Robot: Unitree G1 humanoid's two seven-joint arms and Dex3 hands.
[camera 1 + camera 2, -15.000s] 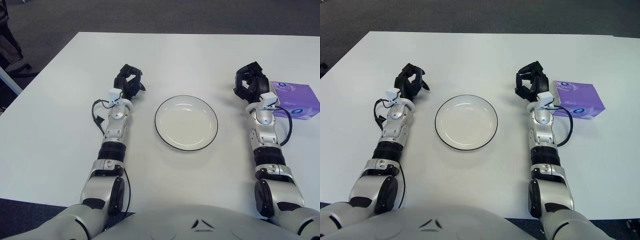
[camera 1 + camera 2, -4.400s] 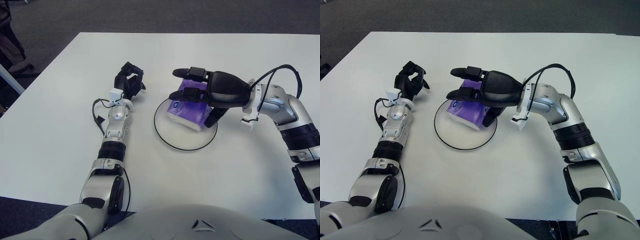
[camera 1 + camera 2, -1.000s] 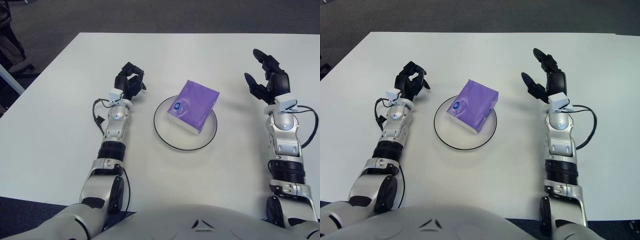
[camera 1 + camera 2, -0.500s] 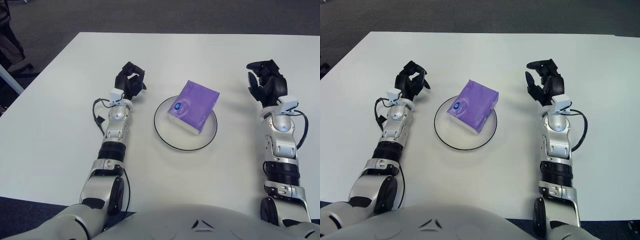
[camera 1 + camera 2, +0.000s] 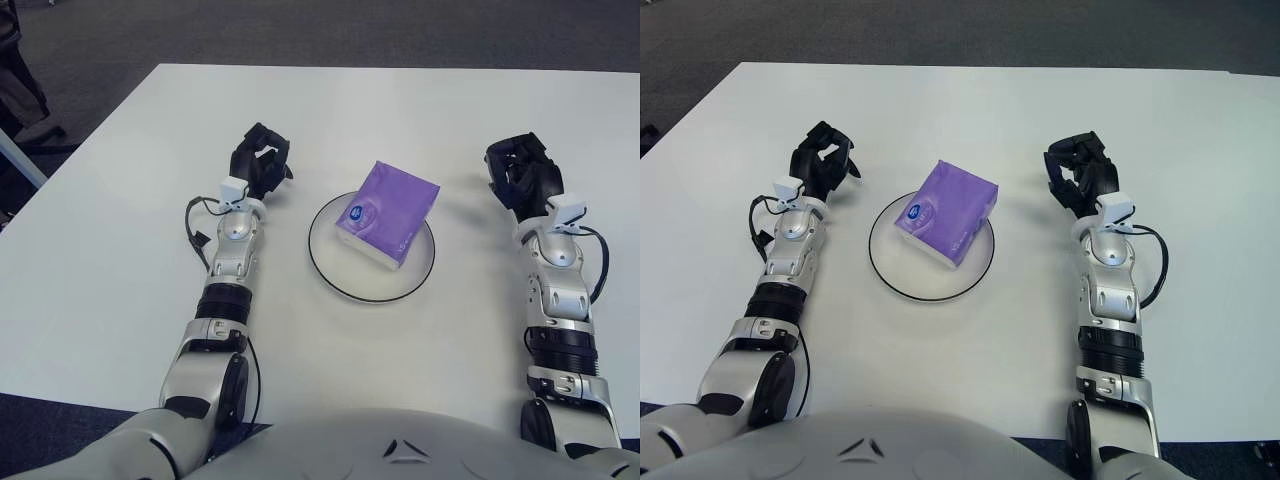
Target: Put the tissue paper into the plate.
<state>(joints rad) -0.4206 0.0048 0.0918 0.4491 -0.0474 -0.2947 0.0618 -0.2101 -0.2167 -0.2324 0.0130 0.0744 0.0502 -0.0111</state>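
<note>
A purple tissue pack (image 5: 386, 212) lies tilted in the white black-rimmed plate (image 5: 345, 276) at the table's middle, its far corner reaching over the plate's back rim. My right hand (image 5: 523, 176) rests on the table to the right of the plate, fingers curled, holding nothing. My left hand (image 5: 259, 163) is parked on the table to the left of the plate, fingers curled and empty. The same scene shows in the right eye view, with the pack (image 5: 945, 213) between both hands.
The white table (image 5: 100, 260) ends at a far edge, with dark carpet beyond. A dark object (image 5: 18, 80) stands off the table at the far left.
My right hand has curled its fingers from spread to shut and settled slightly inward and down on the table. The tissue pack and left hand have not moved.
</note>
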